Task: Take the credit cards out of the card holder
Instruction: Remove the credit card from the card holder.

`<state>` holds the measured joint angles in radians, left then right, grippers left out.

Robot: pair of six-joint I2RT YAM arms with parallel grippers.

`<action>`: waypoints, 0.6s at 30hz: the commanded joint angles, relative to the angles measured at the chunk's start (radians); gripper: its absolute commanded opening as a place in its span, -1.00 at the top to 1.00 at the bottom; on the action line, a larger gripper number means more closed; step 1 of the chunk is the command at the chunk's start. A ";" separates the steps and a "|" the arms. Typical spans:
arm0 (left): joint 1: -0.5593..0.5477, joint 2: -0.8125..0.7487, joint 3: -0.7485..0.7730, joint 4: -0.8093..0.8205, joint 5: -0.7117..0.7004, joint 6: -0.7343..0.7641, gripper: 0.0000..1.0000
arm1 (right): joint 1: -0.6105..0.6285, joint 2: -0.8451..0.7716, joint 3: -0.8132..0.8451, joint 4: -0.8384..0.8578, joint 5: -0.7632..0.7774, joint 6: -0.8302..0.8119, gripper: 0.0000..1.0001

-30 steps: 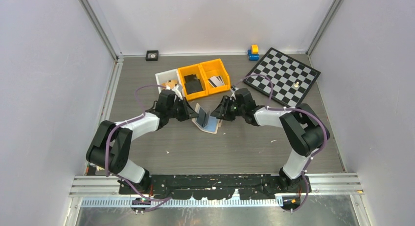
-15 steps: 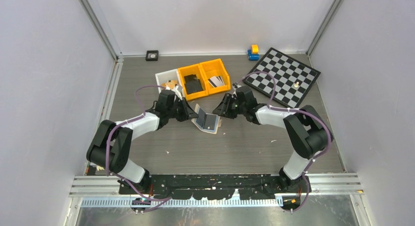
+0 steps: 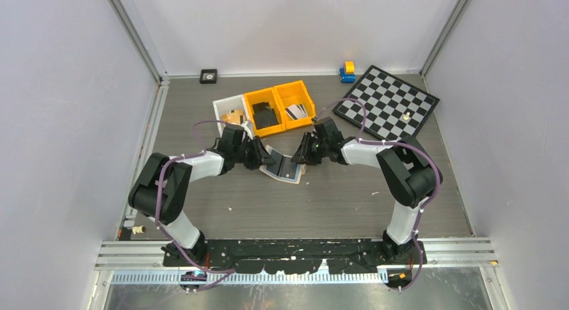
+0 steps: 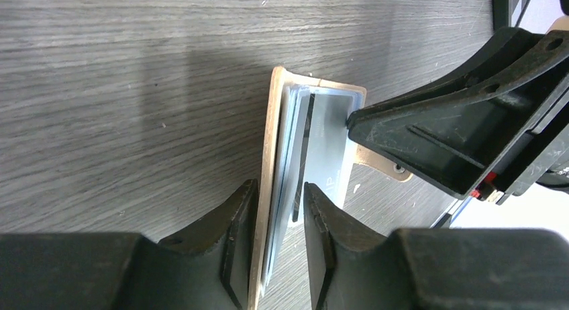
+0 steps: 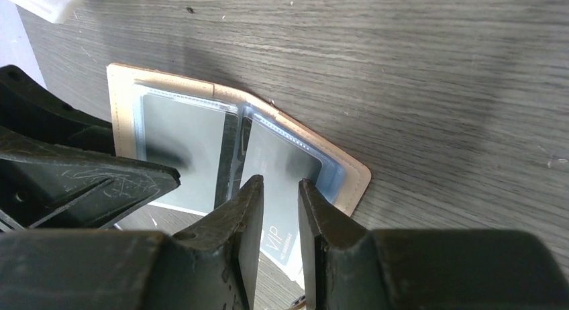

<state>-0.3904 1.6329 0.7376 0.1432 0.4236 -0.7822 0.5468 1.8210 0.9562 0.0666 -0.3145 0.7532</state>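
Item: small beige bifold card holder (image 3: 284, 168) — lies open mid-counter (image 3: 335, 202), left flap tilted up.
Contents: light grey plastic credit cards (image 5: 188, 135) in see-through pockets.
L gripper (image 4: 280, 186): jaws narrowly apart, straddling raised flap, slack.
R gripper (image 5: 280, 181): jaws narrowly apart over VIP-marked card (image 5: 282, 156) — nothing clamped.

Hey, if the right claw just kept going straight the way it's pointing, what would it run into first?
Probably the VIP card lying in the holder: it shows right in the gap of the right claw. Depth is unclear, so the claw might pass over it and meet the pocket rim instead.
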 commanded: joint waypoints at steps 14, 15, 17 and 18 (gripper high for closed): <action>0.023 0.043 0.025 0.189 0.177 -0.065 1.00 | 0.006 -0.102 -0.015 0.005 0.076 -0.043 0.00; 0.032 0.036 0.004 0.243 0.198 -0.092 1.00 | 0.003 -0.128 -0.035 0.020 0.082 -0.041 -0.07; 0.045 0.021 -0.028 0.331 0.231 -0.131 1.00 | -0.008 -0.191 -0.075 0.058 0.100 -0.036 -0.22; 0.051 0.013 -0.046 0.364 0.241 -0.147 1.00 | -0.012 -0.220 -0.098 0.079 0.109 -0.032 -0.32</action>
<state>-0.3672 1.6978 0.7452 0.2790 0.5568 -0.8364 0.5503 1.7390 0.9173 0.0570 -0.2642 0.7296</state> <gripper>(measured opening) 0.104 0.591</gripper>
